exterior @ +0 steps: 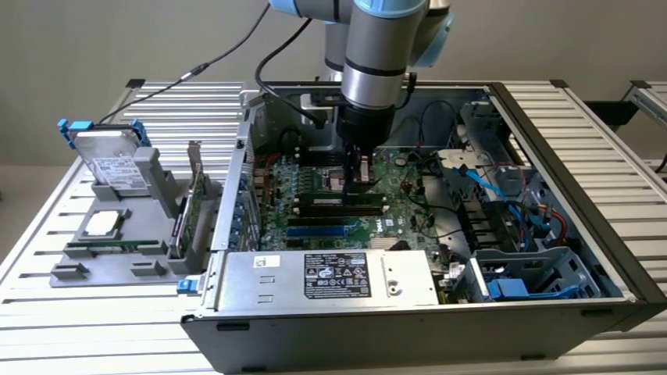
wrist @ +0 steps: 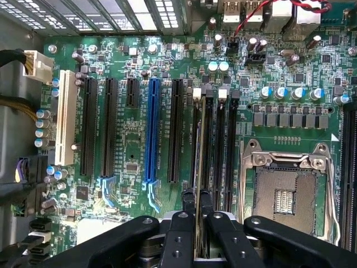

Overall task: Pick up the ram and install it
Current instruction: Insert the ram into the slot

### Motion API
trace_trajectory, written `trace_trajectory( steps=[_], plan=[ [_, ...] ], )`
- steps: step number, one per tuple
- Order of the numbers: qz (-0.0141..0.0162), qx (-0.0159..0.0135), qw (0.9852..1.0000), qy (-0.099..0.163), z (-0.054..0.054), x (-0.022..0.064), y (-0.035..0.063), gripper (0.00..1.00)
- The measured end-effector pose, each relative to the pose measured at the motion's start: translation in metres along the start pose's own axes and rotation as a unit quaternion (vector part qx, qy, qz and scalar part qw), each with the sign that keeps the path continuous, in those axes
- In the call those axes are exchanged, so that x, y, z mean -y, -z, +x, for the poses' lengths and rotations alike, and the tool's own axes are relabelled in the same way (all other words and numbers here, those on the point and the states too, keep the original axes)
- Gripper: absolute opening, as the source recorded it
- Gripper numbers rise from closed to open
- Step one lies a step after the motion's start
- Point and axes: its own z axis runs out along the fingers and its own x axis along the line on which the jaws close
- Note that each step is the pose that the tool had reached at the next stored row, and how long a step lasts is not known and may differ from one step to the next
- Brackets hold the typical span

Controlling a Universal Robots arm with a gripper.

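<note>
While hanging low over board (wrist: pixel 125 146), clamped on ram (wrist: pixel 199 156) with gripper (wrist: pixel 196 204): jaws nearly together, stick pinched between both black fingertips (wrist: pixel 187 196). Held edge-on and upright, running straight out from the fingers along the line of the black memory slots (wrist: pixel 228 145). Lined up with the memory slot on the blue slot's side; cannot tell whether lower edge touching it or seated. Blue slot (wrist: pixel 150 131) off to one side of ram, empty CPU socket (wrist: pixel 284 195) to the other, past the remaining memory slots. From exterior view: reaching straight down inside open case (exterior: pixel 417 332), near board centre, ram directly beneath wrist. Outside case, at exterior view's left: grey holder (exterior: pixel 105 258) carrying drive (exterior: pixel 109 160), well apart from gripper.
</note>
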Motion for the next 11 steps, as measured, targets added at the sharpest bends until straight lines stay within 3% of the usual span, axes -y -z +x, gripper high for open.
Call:
trace_trajectory(
  steps=[7, 11],
  plan=[
    [0.0003, -0.0004, 1.0000, 0.000, 0.0000, 0.0003, -0.0003, 0.14],
    [0.0042, -0.0004, 1.0000, -0.001, -0.0001, -0.0015, -0.0009, 0.14]
  ],
)
